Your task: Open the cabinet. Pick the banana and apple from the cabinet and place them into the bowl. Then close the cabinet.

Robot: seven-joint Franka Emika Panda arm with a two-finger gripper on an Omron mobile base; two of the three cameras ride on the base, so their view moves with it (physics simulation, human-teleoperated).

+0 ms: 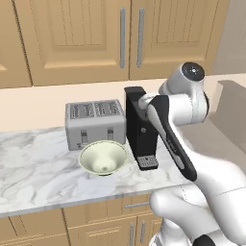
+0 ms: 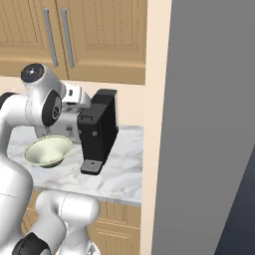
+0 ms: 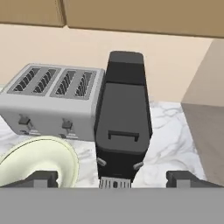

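Fingers [image 3: 113,178] spread, unlabelled coffee machine [image 3: 123,124], toaster [image 3: 52,99]

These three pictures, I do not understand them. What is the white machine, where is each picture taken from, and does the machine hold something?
The white machine is a robot arm in a simulated kitchen. Two pictures come from cameras behind it, on its left and right sides, looking over it at the counter. The third comes from a camera on its hand, looking along the gripper; the two small dark tips at the bottom are its fingers.

On the counter stand a silver toaster, a black coffee machine and a pale bowl, which looks empty. Above hangs the cabinet, both doors closed.

The gripper is open and holds nothing. No fruit has been taken out yet.
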